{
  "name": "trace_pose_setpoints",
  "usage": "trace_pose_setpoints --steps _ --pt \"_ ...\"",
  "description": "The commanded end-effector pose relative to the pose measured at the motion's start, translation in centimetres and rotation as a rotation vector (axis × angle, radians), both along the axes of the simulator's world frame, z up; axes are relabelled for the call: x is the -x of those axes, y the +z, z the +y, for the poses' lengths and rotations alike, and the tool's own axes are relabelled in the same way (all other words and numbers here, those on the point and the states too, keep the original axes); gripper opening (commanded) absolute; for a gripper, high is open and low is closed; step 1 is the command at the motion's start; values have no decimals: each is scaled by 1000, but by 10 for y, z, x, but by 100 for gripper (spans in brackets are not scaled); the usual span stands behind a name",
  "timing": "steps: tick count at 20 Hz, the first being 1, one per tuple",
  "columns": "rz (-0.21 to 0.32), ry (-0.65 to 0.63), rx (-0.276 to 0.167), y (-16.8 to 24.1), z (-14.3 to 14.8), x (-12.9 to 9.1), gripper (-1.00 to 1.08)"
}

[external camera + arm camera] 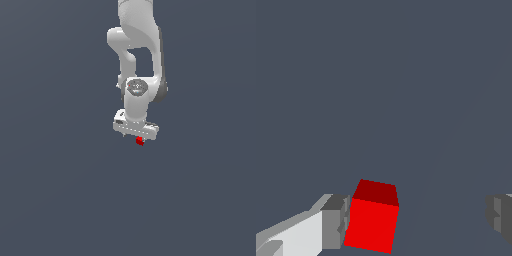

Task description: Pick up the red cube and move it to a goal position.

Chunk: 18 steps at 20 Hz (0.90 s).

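Observation:
The red cube (139, 141) is a tiny bright block just below the white gripper (136, 137) in the exterior view. In the wrist view the red cube (373, 220) sits between the two grey fingertips, close against one finger pad (336, 222). The other finger pad (499, 217) stands far off it, with a wide gap. The gripper (418, 222) is open around the cube and not closed on it. I cannot tell whether the near pad touches the cube. No marker of a goal position shows in either view.
The white arm (137, 45) comes down from the exterior view's top middle. A plain dark grey surface (60, 190) fills everything else.

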State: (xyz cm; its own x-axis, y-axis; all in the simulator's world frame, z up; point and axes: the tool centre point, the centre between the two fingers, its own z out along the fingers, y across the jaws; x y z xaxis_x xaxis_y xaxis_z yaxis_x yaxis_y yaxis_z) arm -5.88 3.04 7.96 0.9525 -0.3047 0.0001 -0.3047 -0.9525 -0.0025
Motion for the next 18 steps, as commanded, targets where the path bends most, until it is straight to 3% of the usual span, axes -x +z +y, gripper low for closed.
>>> trace_pose_setpoints --steps 1,10,18 --pt "0 -46 1 -15 9 8 100" --pt "1 -153 3 -51 33 23 100" --pt "1 -178 3 -60 40 25 100"
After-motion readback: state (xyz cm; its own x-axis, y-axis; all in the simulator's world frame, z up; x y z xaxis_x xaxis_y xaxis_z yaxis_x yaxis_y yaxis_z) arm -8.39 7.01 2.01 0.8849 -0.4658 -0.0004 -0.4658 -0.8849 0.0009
